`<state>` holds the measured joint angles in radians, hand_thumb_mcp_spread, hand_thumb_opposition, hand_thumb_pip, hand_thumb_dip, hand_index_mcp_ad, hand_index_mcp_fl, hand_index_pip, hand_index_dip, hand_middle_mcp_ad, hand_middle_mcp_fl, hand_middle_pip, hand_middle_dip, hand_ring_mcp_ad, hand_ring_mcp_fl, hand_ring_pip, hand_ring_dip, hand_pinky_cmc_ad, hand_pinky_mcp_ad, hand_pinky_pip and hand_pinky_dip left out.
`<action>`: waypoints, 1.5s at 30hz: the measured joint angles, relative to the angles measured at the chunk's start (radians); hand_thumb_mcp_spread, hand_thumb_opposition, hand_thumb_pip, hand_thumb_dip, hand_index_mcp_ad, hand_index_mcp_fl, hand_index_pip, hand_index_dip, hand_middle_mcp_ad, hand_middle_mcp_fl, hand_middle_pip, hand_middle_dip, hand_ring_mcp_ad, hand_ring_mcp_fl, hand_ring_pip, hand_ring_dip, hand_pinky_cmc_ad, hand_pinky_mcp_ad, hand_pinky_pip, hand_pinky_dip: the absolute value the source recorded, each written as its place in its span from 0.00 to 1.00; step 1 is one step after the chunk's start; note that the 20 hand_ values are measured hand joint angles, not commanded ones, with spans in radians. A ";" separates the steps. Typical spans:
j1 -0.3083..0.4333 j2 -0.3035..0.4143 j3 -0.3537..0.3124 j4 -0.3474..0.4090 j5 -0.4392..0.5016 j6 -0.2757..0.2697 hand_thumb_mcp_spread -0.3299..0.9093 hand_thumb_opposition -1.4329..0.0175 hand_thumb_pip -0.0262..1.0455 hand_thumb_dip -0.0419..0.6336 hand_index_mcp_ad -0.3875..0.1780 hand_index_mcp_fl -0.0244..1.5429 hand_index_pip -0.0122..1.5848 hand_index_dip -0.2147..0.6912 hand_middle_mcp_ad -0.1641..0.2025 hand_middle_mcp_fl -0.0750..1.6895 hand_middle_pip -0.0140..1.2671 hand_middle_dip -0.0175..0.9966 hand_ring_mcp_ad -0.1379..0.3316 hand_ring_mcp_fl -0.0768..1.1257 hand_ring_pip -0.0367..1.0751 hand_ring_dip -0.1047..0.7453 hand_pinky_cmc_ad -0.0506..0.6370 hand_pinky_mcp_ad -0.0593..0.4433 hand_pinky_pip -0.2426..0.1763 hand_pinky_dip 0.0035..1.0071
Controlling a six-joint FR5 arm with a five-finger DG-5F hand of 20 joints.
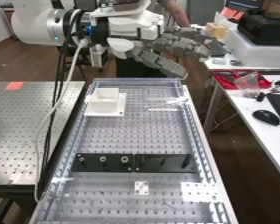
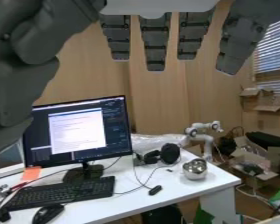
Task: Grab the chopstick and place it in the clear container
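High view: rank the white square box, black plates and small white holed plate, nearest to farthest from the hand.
From the hand:
1. White square box, far end
2. Black plates, across the middle
3. Small white holed plate, nearer the camera

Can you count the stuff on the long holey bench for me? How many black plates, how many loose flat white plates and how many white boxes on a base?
Black plates: 2
Loose flat white plates: 2
White box on a base: 1
Total: 5
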<state>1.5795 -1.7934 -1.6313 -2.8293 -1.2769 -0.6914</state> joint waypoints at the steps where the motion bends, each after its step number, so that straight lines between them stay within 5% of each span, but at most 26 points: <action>1: 0.000 0.000 0.000 0.000 -0.001 0.000 0.32 0.50 0.55 0.06 0.58 0.03 0.04 0.45 0.74 0.08 0.11 0.24 0.64 0.04 0.10 0.24 0.70 0.81 0.32 0.17; 23: -0.010 -0.024 0.009 0.015 -0.032 0.006 0.31 0.50 0.60 0.06 0.59 0.03 0.04 0.45 0.75 0.08 0.11 0.24 0.64 0.04 0.10 0.24 0.69 0.81 0.32 0.17; 37: -0.036 0.004 0.067 -0.111 -0.098 0.025 0.31 0.49 0.59 0.06 0.59 0.03 0.04 0.45 0.75 0.08 0.11 0.24 0.64 0.04 0.10 0.24 0.69 0.81 0.32 0.17; 45: -0.011 0.061 0.052 -0.161 -0.113 -0.015 0.31 0.49 0.57 0.06 0.56 0.03 0.05 0.44 0.72 0.08 0.11 0.24 0.64 0.04 0.10 0.24 0.69 0.80 0.32 0.17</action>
<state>1.5684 -1.7329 -1.5794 -2.9905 -1.3897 -0.7066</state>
